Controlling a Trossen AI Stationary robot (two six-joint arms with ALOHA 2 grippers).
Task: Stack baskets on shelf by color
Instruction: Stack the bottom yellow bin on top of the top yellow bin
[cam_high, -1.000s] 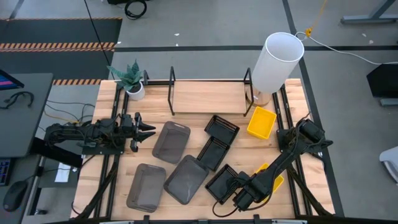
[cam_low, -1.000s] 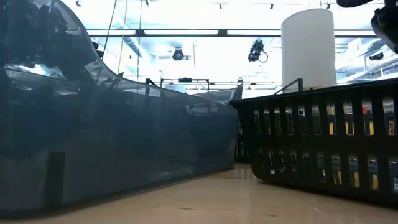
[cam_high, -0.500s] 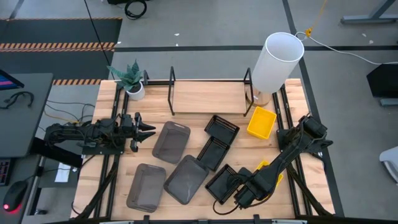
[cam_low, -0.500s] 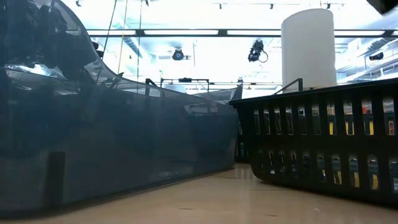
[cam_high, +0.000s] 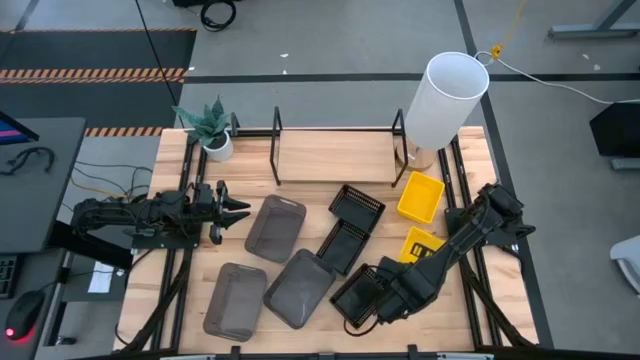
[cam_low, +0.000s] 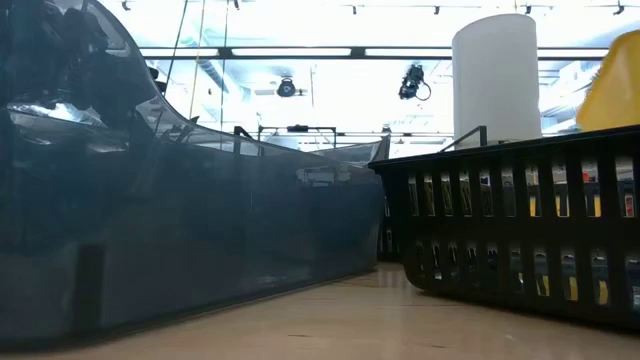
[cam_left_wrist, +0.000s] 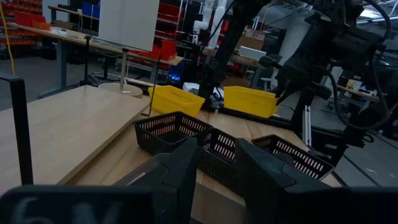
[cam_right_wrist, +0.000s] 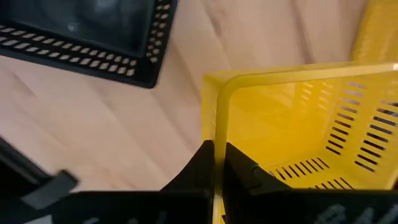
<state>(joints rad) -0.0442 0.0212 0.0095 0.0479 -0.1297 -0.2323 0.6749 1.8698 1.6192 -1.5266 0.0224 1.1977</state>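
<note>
The yellow basket (cam_high: 421, 246) in play is off the bench (cam_high: 180, 300), pinched by one wall between the fingers of the right claw (cam_right_wrist: 217, 163), which is closed tight on that rim. In the high view it hangs just in front of a second yellow basket (cam_high: 420, 196) that lies flat near the base of the tall white cylinder (cam_high: 444, 99). Its open side faces up; its long axis I cannot tell.

Just beside the lifted basket sits a black basket (cam_high: 357, 293), partly hidden by the right arm. Two more black baskets (cam_high: 355, 205) (cam_high: 341, 244) lie in a diagonal line toward the shelf (cam_high: 335, 154), which stands bare at the bench's back edge. Three grey baskets (cam_high: 275, 227) (cam_high: 297, 288) (cam_high: 233, 300) lie to the left.

The left claw (cam_high: 237, 211) waits at the left edge, fingers partly apart and holding nothing, near a small potted plant (cam_high: 211, 126).
</note>
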